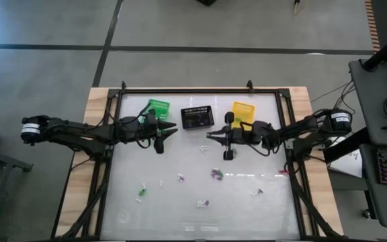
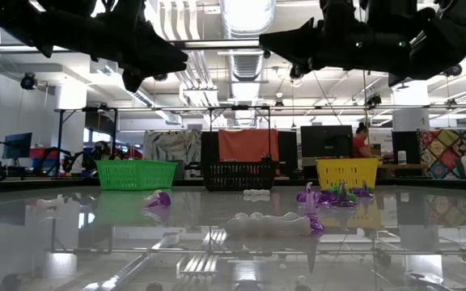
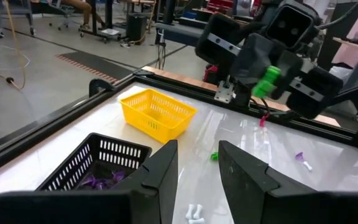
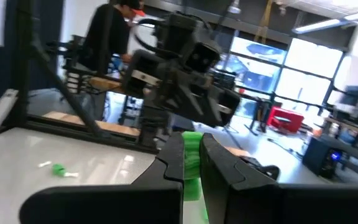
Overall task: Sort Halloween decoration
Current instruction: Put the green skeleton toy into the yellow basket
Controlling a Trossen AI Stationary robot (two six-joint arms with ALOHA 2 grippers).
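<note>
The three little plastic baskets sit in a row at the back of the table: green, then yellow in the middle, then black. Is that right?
Not quite. The middle one is the black plastic basket. The green plastic basket is on one side and the yellow plastic basket is on the other. The high view shows the row best, and the low view agrees. All three do sit in a row at the back of the table.

Tiny white, purple and green trinkets [image 1: 216,174] scattered across the table in front of me, one green piece [image 4: 191,163] pinched in my right fingers

Green basket [image 1: 157,109], black basket [image 1: 196,117] and yellow basket [image 1: 242,112] line the table's [image 1: 130,202] far edge.
</note>
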